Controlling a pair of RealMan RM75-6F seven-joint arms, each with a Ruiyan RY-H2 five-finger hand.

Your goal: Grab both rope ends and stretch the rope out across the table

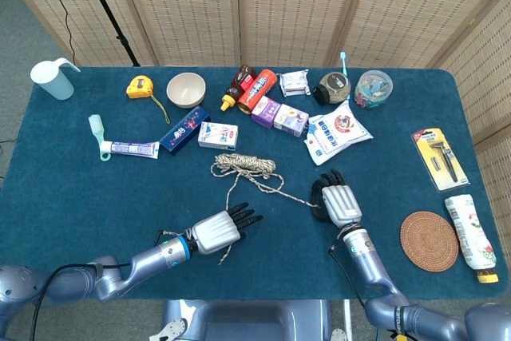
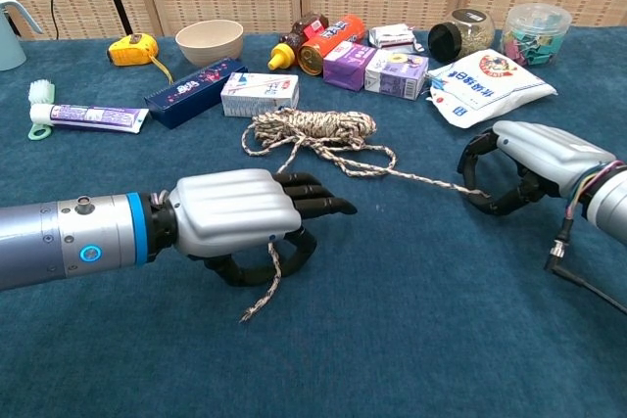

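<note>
The speckled rope (image 1: 243,165) (image 2: 313,127) lies mostly coiled at the table's middle. One strand runs from the coil toward me into my left hand (image 1: 217,231) (image 2: 245,217), which grips it under the palm. Its frayed tail (image 2: 260,296) sticks out below the hand. Another strand (image 2: 421,180) runs right from the coil to my right hand (image 1: 337,201) (image 2: 534,163), whose fingers are curled around that end. Both hands rest low over the blue tablecloth, near the front edge.
Behind the coil stand small cartons (image 1: 217,135), sauce bottles (image 1: 257,89), a bowl (image 1: 186,89), a snack bag (image 1: 338,132) and jars (image 1: 373,87). Toothpaste (image 1: 128,148) and a tape measure (image 1: 140,86) lie at the left. A cork coaster (image 1: 429,240) and a razor pack (image 1: 438,157) lie at the right.
</note>
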